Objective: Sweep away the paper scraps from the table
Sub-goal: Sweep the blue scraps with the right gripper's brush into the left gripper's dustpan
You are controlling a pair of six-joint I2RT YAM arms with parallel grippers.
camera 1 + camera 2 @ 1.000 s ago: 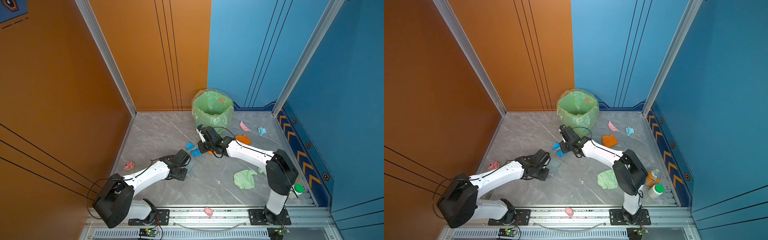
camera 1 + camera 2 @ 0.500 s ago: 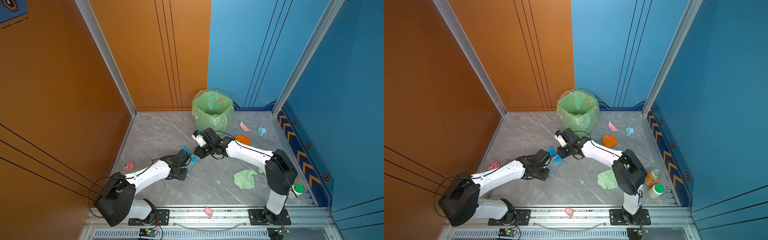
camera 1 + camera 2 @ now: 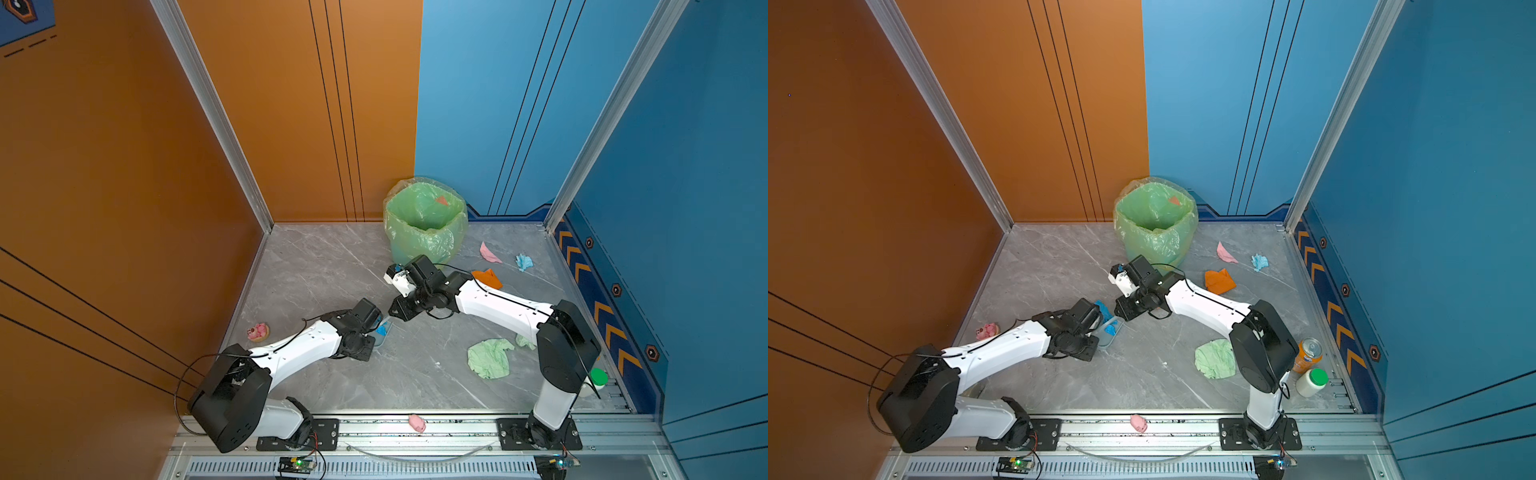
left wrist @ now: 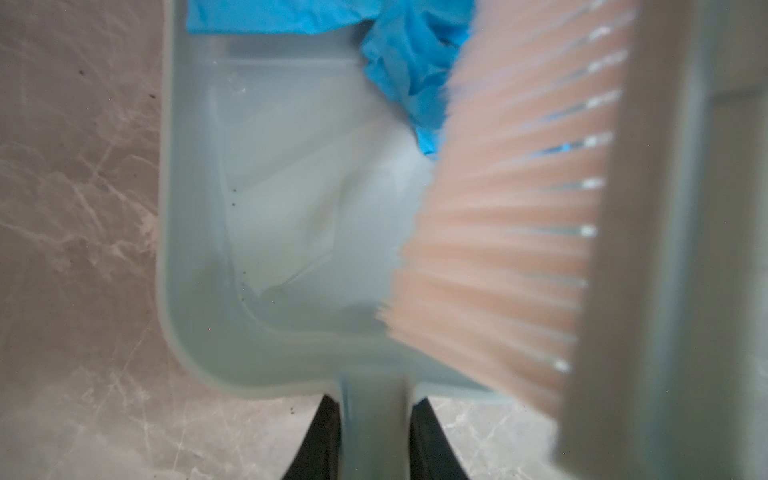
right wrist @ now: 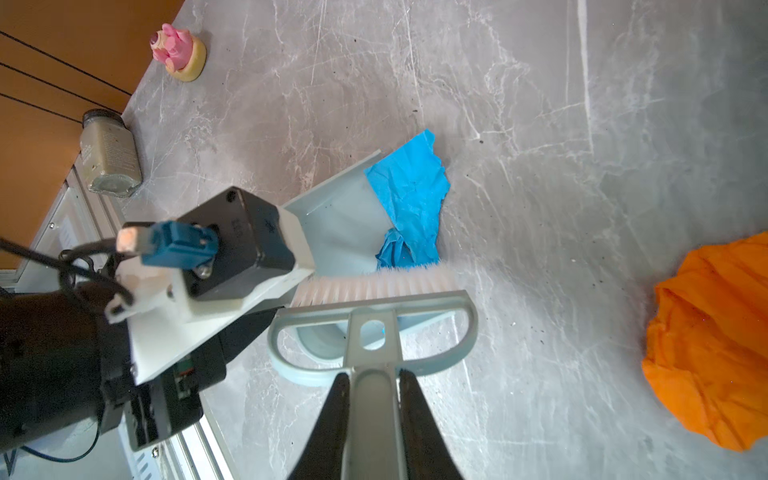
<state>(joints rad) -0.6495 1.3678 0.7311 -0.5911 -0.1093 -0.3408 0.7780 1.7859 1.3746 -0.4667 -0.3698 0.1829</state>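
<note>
Right end effector (image 5: 374,378), pinching the brush (image 5: 374,299) by its handle, sets the bristles against a blue paper scrap (image 5: 411,199). The scrap lies half across the mouth of the dustpan (image 4: 291,208), whose handle the left end effector (image 4: 374,415) clamps, mid table (image 5: 540,124). Risk: an off-line stroke may push the light scrap sideways past the pan's open lip.

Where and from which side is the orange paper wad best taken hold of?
Pinch a raised fold on top of the orange paper wad, probably coming straight down from above. It lies low and crumpled on the table, with creases standing up and no firm edge at its sides; a sideways approach would likely push it along.
</note>
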